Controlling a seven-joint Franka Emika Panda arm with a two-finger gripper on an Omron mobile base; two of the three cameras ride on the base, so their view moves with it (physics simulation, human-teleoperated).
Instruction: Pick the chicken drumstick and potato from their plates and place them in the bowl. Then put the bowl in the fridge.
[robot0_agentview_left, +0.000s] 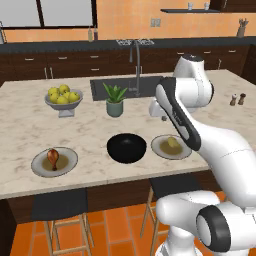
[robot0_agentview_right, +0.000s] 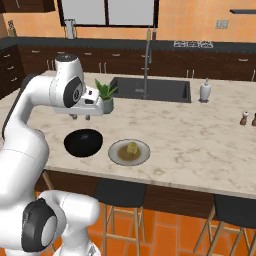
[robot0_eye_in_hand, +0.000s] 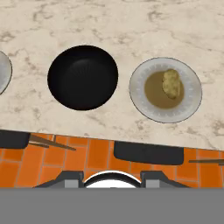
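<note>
Fingers cannot be judged: in the right base view the gripper (robot0_agentview_right: 81, 117) hangs at centre left of the frame above the bowl (robot0_agentview_right: 83, 142), touching nothing, but whether its tips are spread or closed is too small to tell. One black bowl sits empty at centre of the left base view. Two plates: one (robot0_agentview_left: 54, 162) at lower left carries the single chicken drumstick (robot0_agentview_left: 53, 157); the other (robot0_agentview_left: 171, 147), right of the bowl, carries the single potato (robot0_agentview_left: 173, 143). One grey fruit bowl (robot0_agentview_left: 63, 104) of lemons and one potted plant (robot0_agentview_left: 114, 100) stand farther up the frame.
</note>
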